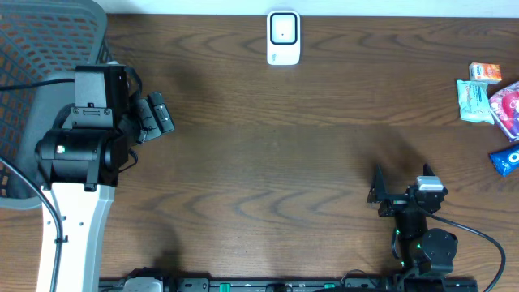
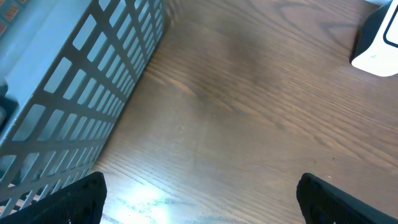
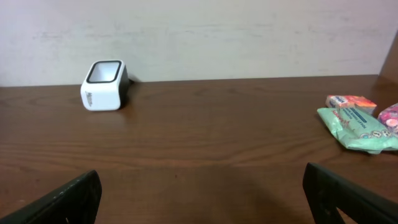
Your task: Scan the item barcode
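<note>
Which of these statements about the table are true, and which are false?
1. The white scanner stands at the far edge of the table, about the middle. True.
2. A snack packet lies right in front of the scanner. False: the packets lie at the right edge of the table, well apart from the scanner.
3. Both pairs of jaws stand open and hold nothing. True.
4. The grey basket stands on the robot's right side. False: it stands at the far left corner.
</note>
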Tool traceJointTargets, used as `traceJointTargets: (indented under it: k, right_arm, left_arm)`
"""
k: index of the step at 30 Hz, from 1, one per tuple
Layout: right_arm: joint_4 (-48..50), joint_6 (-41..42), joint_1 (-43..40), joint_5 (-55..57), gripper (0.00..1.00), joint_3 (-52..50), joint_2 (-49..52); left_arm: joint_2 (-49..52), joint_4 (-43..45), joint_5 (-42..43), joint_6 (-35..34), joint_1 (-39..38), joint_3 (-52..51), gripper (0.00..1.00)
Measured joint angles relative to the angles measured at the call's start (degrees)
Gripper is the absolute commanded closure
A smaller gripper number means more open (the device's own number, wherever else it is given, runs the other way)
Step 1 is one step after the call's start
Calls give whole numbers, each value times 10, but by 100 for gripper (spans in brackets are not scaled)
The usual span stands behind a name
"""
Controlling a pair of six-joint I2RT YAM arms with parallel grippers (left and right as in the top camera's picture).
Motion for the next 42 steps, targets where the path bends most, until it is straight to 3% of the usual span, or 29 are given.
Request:
traceJointTargets:
  k: [42]
  right_arm:
    - [0,2,0,0,1,0,0]
  left_arm:
    - [0,-15,0,1,0,0,2]
